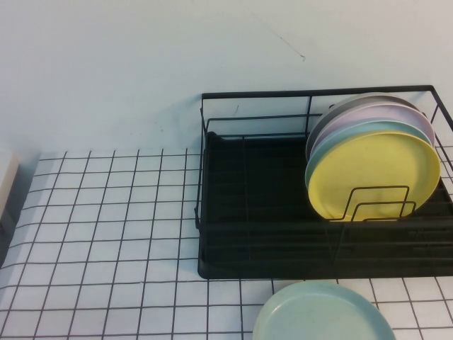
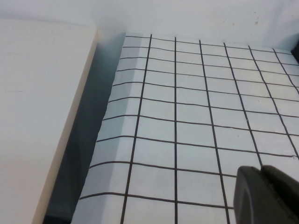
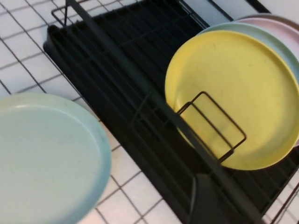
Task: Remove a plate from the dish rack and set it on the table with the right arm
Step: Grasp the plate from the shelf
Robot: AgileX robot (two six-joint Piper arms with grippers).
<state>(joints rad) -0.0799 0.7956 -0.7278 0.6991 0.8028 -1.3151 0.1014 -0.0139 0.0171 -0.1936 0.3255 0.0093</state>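
Observation:
The yellow plate (image 1: 373, 175) stands upright at the front of a row of plates in the black wire dish rack (image 1: 248, 205), behind two wire loops. It also shows in the right wrist view (image 3: 233, 93), inside the rack (image 3: 117, 74). My right gripper (image 3: 208, 200) is a dark shape over the rack's front rail, apart from the plate; it is out of the high view. My left gripper (image 2: 260, 170) is shut and empty, low over the gridded table (image 2: 187, 116), far from the rack.
A pale green plate (image 1: 322, 315) lies flat on the table in front of the rack, also in the right wrist view (image 3: 42, 154). Light blue (image 1: 354, 133), lilac and grey plates stand behind the yellow one. A beige block (image 2: 37, 116) sits at the table's left edge.

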